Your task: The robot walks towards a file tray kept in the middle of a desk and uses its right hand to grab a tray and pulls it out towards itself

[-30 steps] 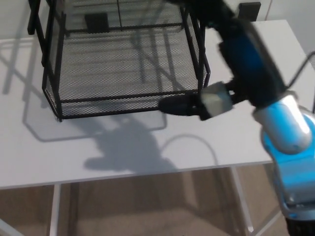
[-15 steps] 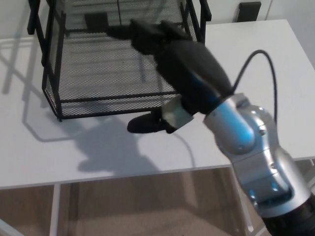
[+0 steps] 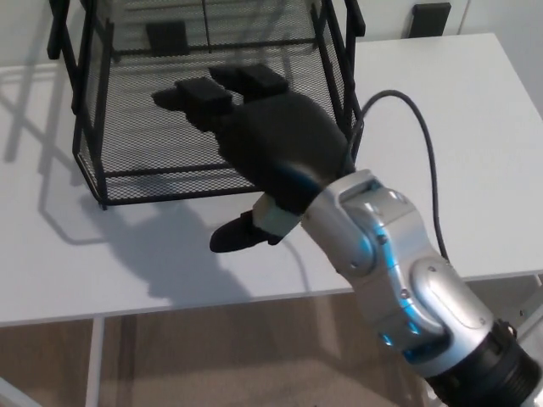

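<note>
Nearest the camera, the silver and blue forearm of the right arm rises from the lower right corner, a black cable (image 3: pixel 424 161) looping off its wrist. The right hand (image 3: pixel 263 140) is held out over the front edge of the file tray (image 3: pixel 93 161), two fingers (image 3: pixel 199 93) stretched flat above the bottom mesh shelf and the thumb (image 3: pixel 237 233) hanging below, out in front of the front rail. The hand is spread wide and has hold of nothing; whether any finger touches the mesh I cannot tell. The left hand is out of view.

The walk-up looks done, since the tray sits within reach on the white counter (image 3: pixel 458 85), towards its left and back. What is left is the grip itself and the whole pull towards the robot.

The counter between tray and near edge is bare, so nothing blocks the slide. Behind, a small dark block (image 3: pixel 430 19) stands at the far edge, well apart from the tray
</note>
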Robot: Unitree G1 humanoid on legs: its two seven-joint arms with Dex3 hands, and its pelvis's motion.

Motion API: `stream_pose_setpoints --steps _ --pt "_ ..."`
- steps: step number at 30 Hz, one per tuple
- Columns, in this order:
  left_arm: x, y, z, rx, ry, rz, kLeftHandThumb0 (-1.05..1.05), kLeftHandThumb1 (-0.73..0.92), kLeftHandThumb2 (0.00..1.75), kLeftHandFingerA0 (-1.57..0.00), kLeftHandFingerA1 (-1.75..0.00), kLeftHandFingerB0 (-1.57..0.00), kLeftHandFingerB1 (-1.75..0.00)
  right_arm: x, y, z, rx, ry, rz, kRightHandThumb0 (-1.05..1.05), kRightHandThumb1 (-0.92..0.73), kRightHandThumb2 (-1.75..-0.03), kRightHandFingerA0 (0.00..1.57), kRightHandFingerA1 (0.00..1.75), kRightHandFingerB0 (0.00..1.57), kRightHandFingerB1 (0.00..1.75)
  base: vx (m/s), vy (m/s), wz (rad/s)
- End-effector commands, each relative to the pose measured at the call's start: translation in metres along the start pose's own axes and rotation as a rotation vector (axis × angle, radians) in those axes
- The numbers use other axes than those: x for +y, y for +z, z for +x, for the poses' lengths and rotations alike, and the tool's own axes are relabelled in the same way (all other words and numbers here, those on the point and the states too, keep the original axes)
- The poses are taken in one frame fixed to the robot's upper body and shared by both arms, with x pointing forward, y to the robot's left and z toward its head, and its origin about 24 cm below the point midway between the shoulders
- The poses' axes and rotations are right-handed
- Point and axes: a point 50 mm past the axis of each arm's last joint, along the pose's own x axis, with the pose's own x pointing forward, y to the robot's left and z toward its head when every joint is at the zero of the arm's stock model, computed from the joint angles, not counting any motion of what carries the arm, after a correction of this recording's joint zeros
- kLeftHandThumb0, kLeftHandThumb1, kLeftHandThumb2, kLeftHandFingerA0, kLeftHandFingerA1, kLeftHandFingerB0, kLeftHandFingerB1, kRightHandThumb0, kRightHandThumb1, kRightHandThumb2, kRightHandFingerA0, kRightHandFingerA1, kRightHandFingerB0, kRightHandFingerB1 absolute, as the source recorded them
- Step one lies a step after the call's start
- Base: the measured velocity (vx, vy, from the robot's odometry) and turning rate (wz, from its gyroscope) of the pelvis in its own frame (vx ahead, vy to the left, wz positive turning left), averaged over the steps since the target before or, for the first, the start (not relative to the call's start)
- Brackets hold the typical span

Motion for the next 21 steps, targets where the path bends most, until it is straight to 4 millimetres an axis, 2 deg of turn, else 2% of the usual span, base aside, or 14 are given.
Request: stream_pose_setpoints --steps 1,4,7,9,10,13,14,15,16,21 --pt "0.011 0.014 -0.013 -0.057 0.038 0.230 -0.13 0.49 0.90 -0.29 -0.55 -0.13 -0.47 -0.010 -0.002 0.017 0.184 -0.170 -0.633 -1.05 -0.33 -0.78 0.00 0.17 0.03 0.33 0.00 0.000 0.00" --pt "0.011 0.013 -0.012 -0.054 0.036 0.236 -0.15 0.48 0.89 -0.30 -0.56 -0.14 -0.47 -0.005 -0.006 0.018 0.190 -0.191 -0.654 -1.05 -0.35 -0.79 0.00 0.18 0.00 0.35 0.00 0.000 0.00" --pt "0.011 0.012 -0.013 -0.062 0.019 0.234 -0.16 0.46 0.89 -0.31 -0.57 -0.14 -0.48 0.000 -0.015 0.020 0.218 -0.216 -0.656 -1.03 -0.30 -0.71 0.00 0.24 0.01 0.42 0.00 0.000 0.00" --pt "0.011 0.012 -0.013 -0.055 0.020 0.249 -0.16 0.46 0.88 -0.28 -0.55 -0.14 -0.47 0.004 -0.025 0.022 0.260 -0.213 -0.647 -1.02 -0.37 -0.75 0.00 0.31 0.01 0.41 0.00 0.000 0.00" --pt "0.011 0.012 -0.013 -0.056 0.023 0.250 -0.15 0.47 0.89 -0.31 -0.56 -0.14 -0.47 0.005 -0.028 0.022 0.264 -0.214 -0.647 -1.04 -0.37 -0.75 0.00 0.35 0.02 0.46 0.00 0.000 0.00" --pt "0.011 0.014 -0.013 -0.064 0.014 0.259 -0.16 0.47 0.89 -0.30 -0.55 -0.13 -0.47 0.006 -0.032 0.023 0.276 -0.206 -0.655 -1.05 -0.40 -0.76 0.00 0.38 0.03 0.48 0.00 0.000 0.00" --pt "0.010 0.014 -0.013 -0.063 0.012 0.263 -0.16 0.48 0.89 -0.30 -0.55 -0.13 -0.47 0.007 -0.033 0.023 0.280 -0.204 -0.650 -1.03 -0.52 -0.57 0.00 0.48 0.01 0.57 0.00 0.000 0.00" --pt "0.010 0.014 -0.014 -0.062 0.011 0.265 -0.15 0.48 0.89 -0.30 -0.55 -0.14 -0.47 0.008 -0.034 0.023 0.285 -0.201 -0.646 -1.03 -0.52 -0.57 0.00 0.49 0.02 0.58 0.00 0.000 0.00" --pt "0.009 0.014 -0.013 -0.063 0.013 0.266 -0.15 0.48 0.89 -0.31 -0.56 -0.14 -0.47 0.010 -0.035 0.023 0.291 -0.193 -0.637 -1.03 -0.41 -0.75 0.00 0.42 0.05 0.53 0.00 0.000 0.00" --pt "0.009 0.013 -0.013 -0.062 0.018 0.301 -0.16 0.47 0.89 -0.32 -0.56 -0.14 -0.47 0.016 -0.037 0.022 0.320 -0.166 -0.611 -1.01 -0.39 -0.73 0.00 0.41 0.06 0.54 0.00 0.000 0.00"
